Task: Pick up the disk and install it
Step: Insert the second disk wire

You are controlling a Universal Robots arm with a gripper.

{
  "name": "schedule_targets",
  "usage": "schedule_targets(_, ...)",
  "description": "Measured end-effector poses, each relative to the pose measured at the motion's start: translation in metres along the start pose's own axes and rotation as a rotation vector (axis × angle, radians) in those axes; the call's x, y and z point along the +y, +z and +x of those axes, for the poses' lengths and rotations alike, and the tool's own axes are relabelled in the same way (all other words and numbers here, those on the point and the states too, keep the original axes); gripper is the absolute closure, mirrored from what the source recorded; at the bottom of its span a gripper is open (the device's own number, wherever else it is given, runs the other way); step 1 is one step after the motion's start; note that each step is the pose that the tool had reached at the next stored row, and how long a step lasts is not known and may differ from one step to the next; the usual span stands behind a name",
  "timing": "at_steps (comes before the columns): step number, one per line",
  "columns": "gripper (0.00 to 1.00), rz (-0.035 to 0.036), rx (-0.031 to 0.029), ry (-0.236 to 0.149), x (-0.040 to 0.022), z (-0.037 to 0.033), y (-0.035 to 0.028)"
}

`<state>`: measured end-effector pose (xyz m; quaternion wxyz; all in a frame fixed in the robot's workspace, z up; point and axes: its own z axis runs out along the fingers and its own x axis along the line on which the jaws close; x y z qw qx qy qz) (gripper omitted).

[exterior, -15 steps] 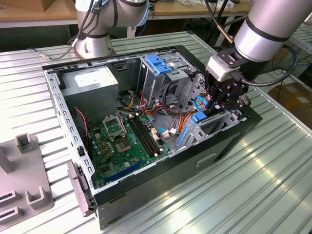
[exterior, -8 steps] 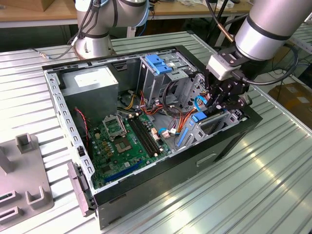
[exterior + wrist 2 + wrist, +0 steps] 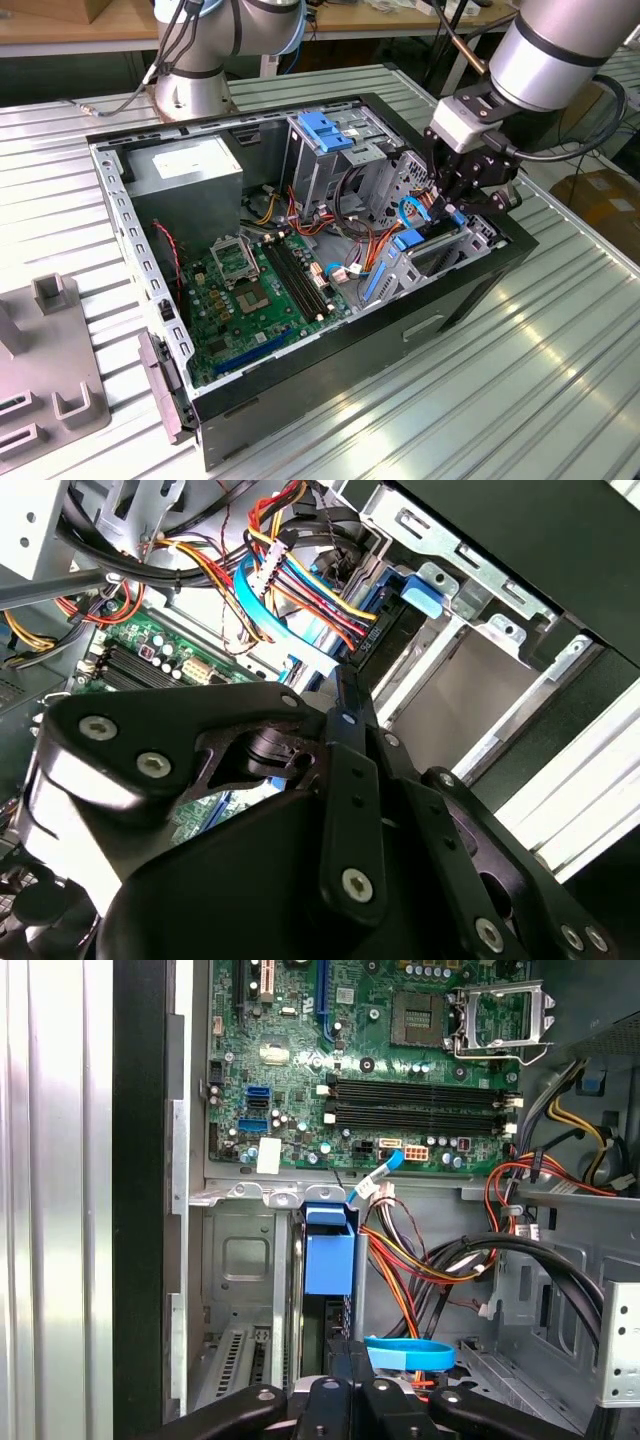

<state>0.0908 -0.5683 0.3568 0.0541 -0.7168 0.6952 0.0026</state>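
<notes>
The disk stands on edge in the drive bay at the corner of the open computer case, on the exterior view's right. Its blue carrier frame shows in the first wrist view, with a blue tab in the second wrist view. My gripper reaches down into the case right at the disk's exposed end. The fingers look shut together, their tips against or just short of the disk. Nothing is visibly clamped between them.
Bundled red, yellow and orange cables and a looped blue cable crowd the bay. The motherboard covers the case floor. A grey power supply and a blue-clipped metal cage sit farther back. A grey fixture lies outside.
</notes>
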Motion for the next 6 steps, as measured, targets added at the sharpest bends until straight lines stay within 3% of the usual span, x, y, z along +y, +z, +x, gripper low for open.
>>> schedule_targets(6,0.90,0.0000,0.0000,0.000,0.0000,0.0000,-0.0003)
